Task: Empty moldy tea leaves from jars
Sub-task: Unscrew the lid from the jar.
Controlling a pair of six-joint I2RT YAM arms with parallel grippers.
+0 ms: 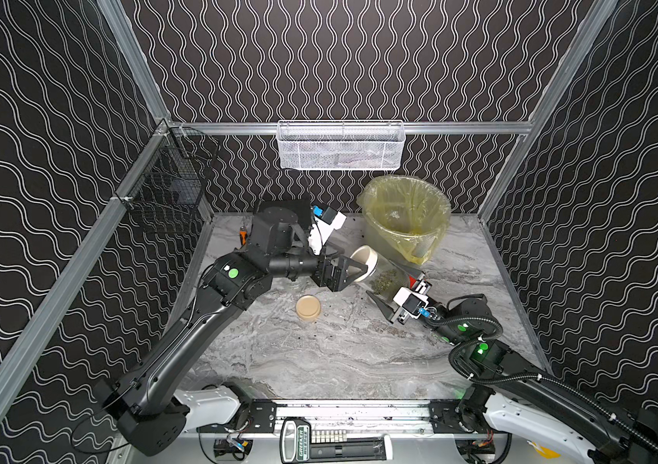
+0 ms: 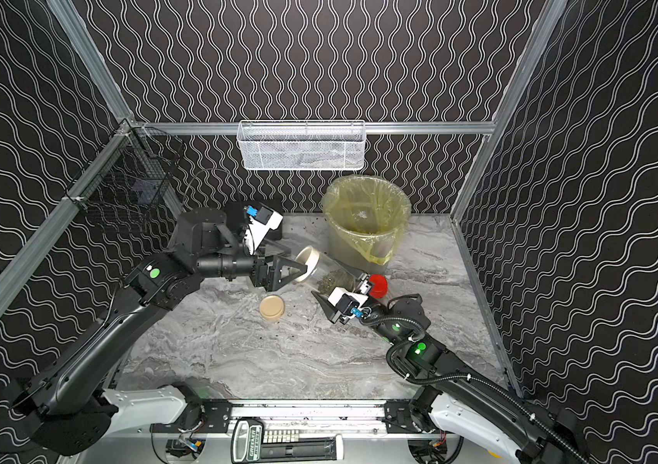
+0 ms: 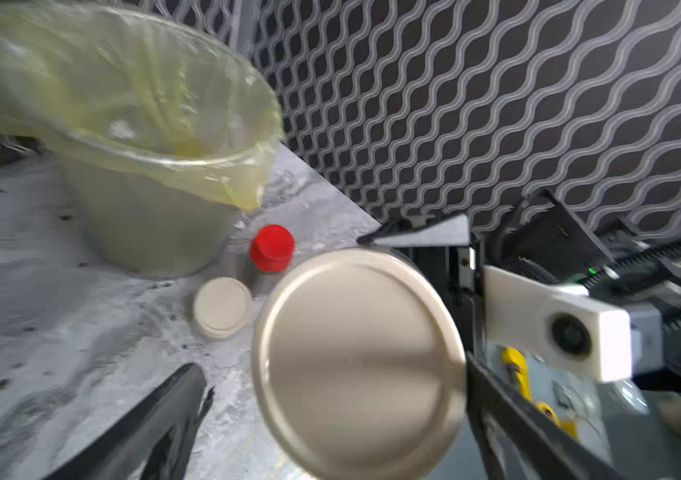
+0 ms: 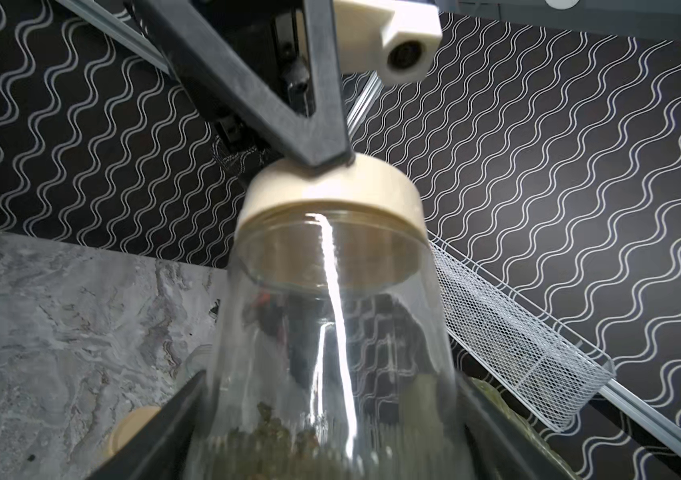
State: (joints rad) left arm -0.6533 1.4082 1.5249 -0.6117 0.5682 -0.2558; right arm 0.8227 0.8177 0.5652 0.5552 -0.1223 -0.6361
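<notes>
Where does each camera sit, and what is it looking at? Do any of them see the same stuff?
Top views: high behind the robot, looking down at the table, bin, held jar, left arm and right arm.
Left wrist: on the left arm, facing the jar's cream lid; left gripper fingers show either side.
Right wrist: on the right arm, looking along the jar toward the lid; right gripper fingers show.
Shared: both wrist views see that lid; both top views see nearly the same scene.
</notes>
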